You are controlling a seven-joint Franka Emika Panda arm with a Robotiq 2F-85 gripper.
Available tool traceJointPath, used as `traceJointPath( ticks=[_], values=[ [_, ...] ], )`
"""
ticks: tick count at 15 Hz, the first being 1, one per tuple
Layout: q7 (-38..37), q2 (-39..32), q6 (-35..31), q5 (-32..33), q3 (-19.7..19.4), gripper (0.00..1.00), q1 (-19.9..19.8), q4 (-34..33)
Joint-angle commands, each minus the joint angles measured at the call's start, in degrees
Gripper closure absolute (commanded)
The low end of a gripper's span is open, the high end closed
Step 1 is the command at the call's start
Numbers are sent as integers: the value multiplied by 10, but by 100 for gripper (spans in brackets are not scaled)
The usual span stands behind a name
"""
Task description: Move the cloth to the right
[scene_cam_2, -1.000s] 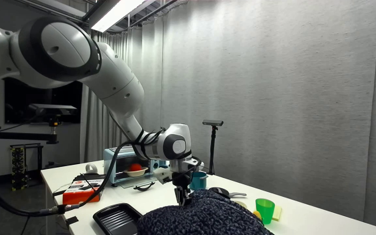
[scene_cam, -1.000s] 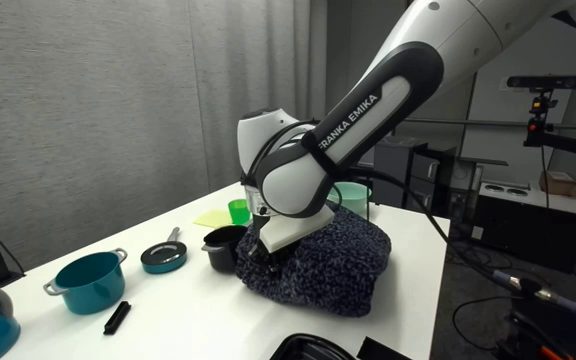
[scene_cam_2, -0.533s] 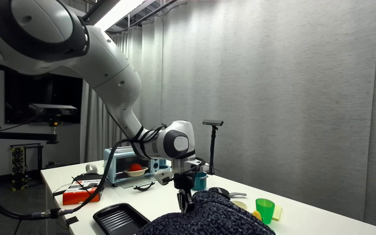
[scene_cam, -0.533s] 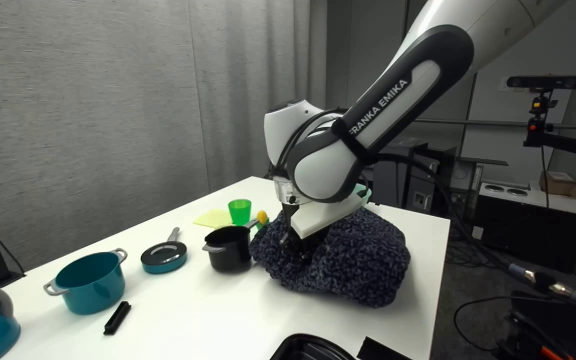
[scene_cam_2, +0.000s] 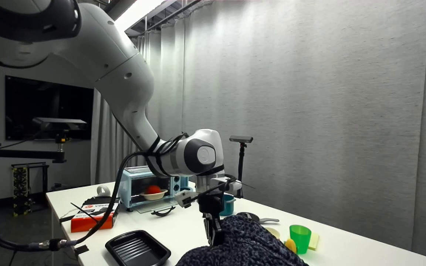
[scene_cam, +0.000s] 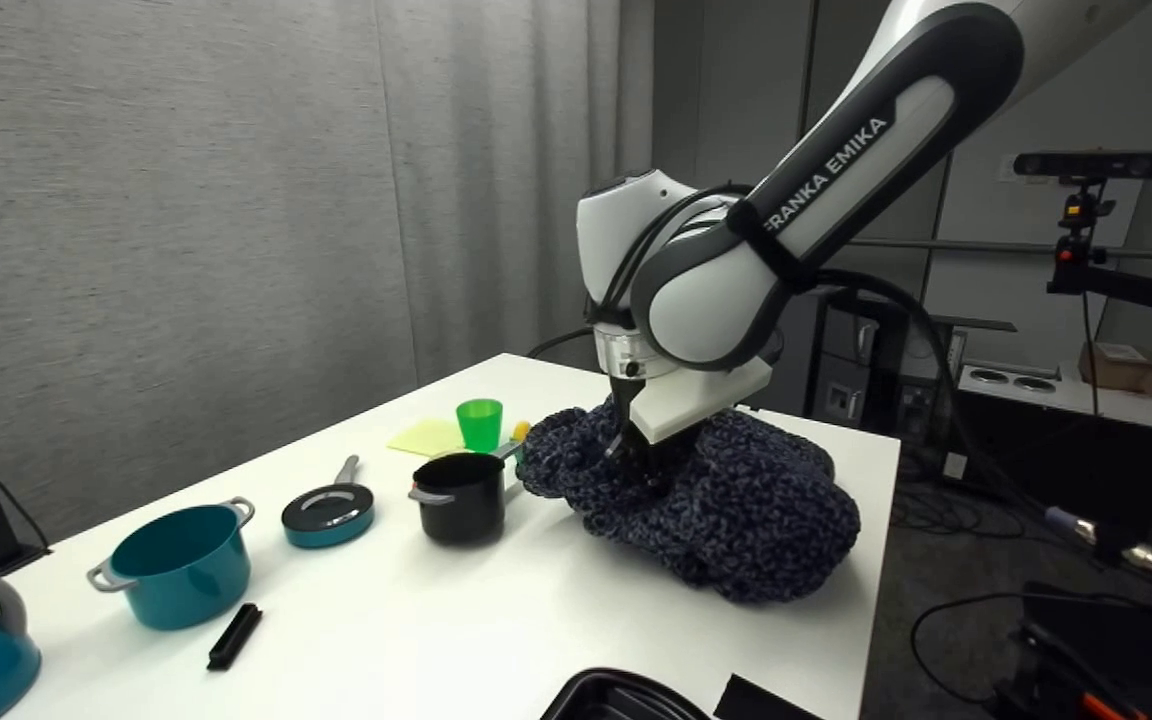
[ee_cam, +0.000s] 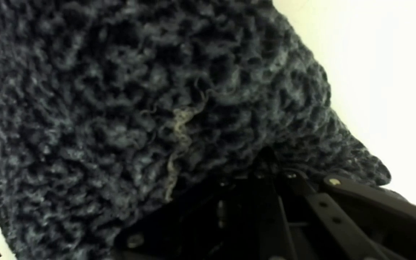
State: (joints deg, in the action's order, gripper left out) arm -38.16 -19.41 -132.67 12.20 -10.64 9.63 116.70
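The cloth (scene_cam: 746, 530) is a large, rumpled, dark navy knit flecked with white. It lies bunched on the white table near the right edge in an exterior view; its near part shows at the bottom of an exterior view (scene_cam_2: 250, 245). In the wrist view the cloth (ee_cam: 114, 119) fills most of the picture. My gripper (scene_cam: 644, 478) points down into the cloth's top and is shut on a fold of it. The gripper also shows in an exterior view (scene_cam_2: 216, 242) and at the bottom of the wrist view (ee_cam: 265, 169). Its fingertips are partly sunk in the fabric.
A black pot (scene_cam: 463, 505) stands just left of the cloth, with a green cup (scene_cam: 479, 425) and a yellow item (scene_cam: 521, 431) behind. A teal pot (scene_cam: 186, 575) and a small pan (scene_cam: 328, 515) stand farther left. A black tray (scene_cam_2: 139, 248) and toaster oven (scene_cam_2: 148, 186) are nearby.
My gripper and the cloth have moved right, away from the black pot, and slightly up in an exterior view. The gripped part is drawn up and the cloth is more bunched.
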Motion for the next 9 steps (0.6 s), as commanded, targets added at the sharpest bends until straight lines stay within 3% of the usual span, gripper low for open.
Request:
traceJointPath(
  ticks=[1,9],
  values=[
    [-11,15,-6,12,10,100,-16,12],
    [-7,10,-29,14,32,100,-12,-18]
  ],
)
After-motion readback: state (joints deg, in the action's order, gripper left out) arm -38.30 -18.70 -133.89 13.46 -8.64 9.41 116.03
